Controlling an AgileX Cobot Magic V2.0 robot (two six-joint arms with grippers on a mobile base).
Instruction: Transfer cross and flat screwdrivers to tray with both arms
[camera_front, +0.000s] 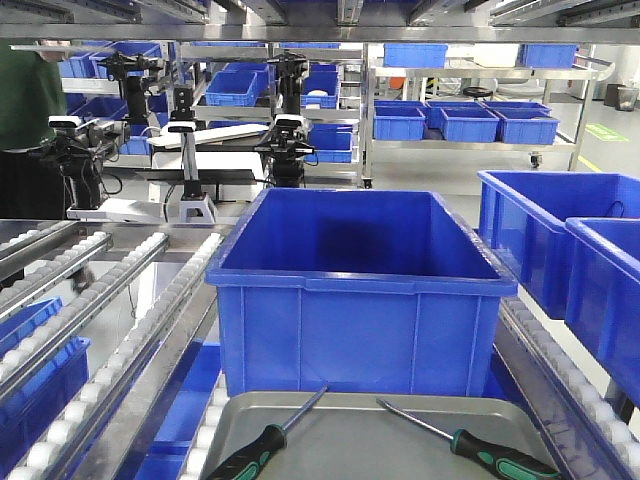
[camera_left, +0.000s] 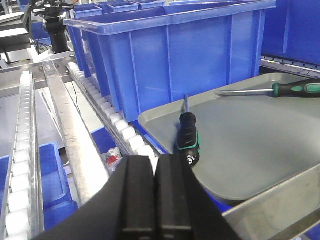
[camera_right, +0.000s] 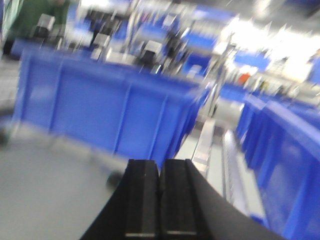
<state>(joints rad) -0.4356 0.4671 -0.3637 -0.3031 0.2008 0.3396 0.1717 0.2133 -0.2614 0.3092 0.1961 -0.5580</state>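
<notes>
Two screwdrivers with black and green handles lie on the grey tray (camera_front: 360, 440). The left screwdriver (camera_front: 268, 438) points up and right; it also shows in the left wrist view (camera_left: 188, 141), near the tray's (camera_left: 250, 150) left edge. The right screwdriver (camera_front: 480, 452) points up and left; in the left wrist view it lies at the tray's far side (camera_left: 280, 90). My left gripper (camera_left: 154, 165) is shut and empty, just left of the tray. My right gripper (camera_right: 160, 167) is shut and empty over the tray's (camera_right: 45, 195) right edge; that view is blurred.
A large blue bin (camera_front: 355, 285) stands right behind the tray. More blue bins (camera_front: 570, 250) stand at the right. Roller conveyor rails (camera_front: 130, 310) run along the left, with blue bins below. Other robot arms and shelves stand at the back.
</notes>
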